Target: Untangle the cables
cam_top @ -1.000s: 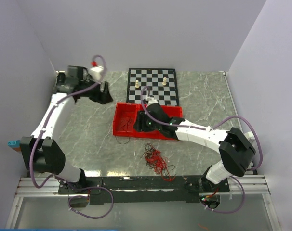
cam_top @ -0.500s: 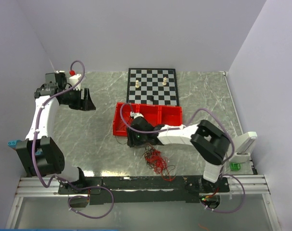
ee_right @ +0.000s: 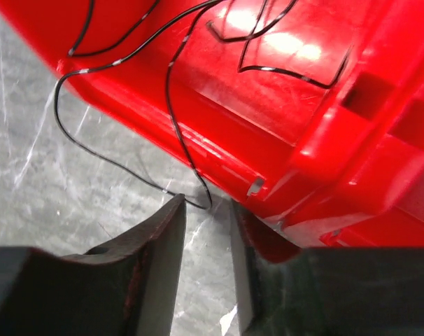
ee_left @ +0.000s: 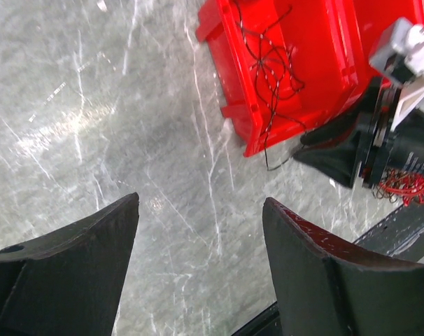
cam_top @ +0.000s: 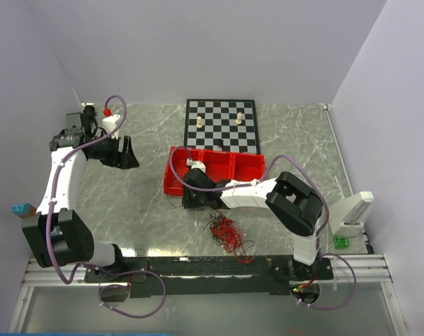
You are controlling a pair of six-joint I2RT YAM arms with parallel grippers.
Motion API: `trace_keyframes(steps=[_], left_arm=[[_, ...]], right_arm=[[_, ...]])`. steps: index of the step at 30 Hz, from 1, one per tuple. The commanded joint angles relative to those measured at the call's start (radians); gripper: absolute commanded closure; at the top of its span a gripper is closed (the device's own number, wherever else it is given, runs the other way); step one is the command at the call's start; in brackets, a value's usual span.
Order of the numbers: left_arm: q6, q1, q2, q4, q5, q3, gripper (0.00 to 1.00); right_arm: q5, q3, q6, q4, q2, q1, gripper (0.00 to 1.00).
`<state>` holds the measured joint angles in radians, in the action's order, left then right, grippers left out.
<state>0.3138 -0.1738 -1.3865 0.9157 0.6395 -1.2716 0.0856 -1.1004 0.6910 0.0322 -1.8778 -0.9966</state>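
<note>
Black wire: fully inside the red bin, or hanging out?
Partly out. The black wire lies mostly in the bin, but one loop drapes over its wall onto the table, ending by the right gripper.

In the right wrist view the red tray (ee_right: 282, 105) runs off the top and right edges. A black wire (ee_right: 168, 84) reaches the gap of the right gripper (ee_right: 206, 210), but whether it touches a finger cannot be told. In the left wrist view the red wires (ee_left: 408, 187) are cut by the right edge. From above, the chess pieces (cam_top: 200, 122) and a small green thing (cam_top: 341, 242) are too small to make out.
</note>
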Motion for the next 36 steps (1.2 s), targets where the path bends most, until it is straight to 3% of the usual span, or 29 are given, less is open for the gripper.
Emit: trace_keyframes(steps=[1,5,7,9,14,17,22,28,36], left_arm=[[0.039,-0.006,0.021,0.008,0.002,0.026,0.25],[0.050,-0.007,0.023,-0.009,-0.009,0.061,0.25],[0.051,-0.009,0.021,-0.015,-0.012,0.072,0.25],[0.057,-0.013,0.017,-0.011,-0.006,0.074,0.26],[0.061,-0.030,0.004,0.000,0.008,0.055,0.26],[0.061,-0.044,0.000,0.002,0.014,0.043,0.26],[0.062,-0.078,-0.011,0.012,0.020,0.028,0.26],[0.061,-0.128,-0.042,0.014,0.028,0.003,0.26],[0.065,-0.153,-0.045,0.025,0.043,-0.012,0.26]], right_arm=[[0.088,-0.009,0.041,-0.053,-0.009,-0.016,0.65],[0.101,-0.022,0.010,-0.068,-0.007,-0.048,0.87],[0.114,-0.026,-0.022,-0.069,0.008,-0.069,0.93],[0.121,-0.033,-0.065,-0.046,0.026,-0.085,0.87],[0.175,-0.053,-0.126,0.030,0.054,-0.131,0.60],[0.200,-0.107,-0.139,0.083,0.025,-0.143,0.53],[0.235,-0.165,-0.195,0.077,-0.007,-0.177,0.52],[0.171,-0.282,-0.220,0.067,-0.118,-0.172,0.54],[0.190,-0.479,-0.194,0.216,-0.264,-0.163,0.55]])
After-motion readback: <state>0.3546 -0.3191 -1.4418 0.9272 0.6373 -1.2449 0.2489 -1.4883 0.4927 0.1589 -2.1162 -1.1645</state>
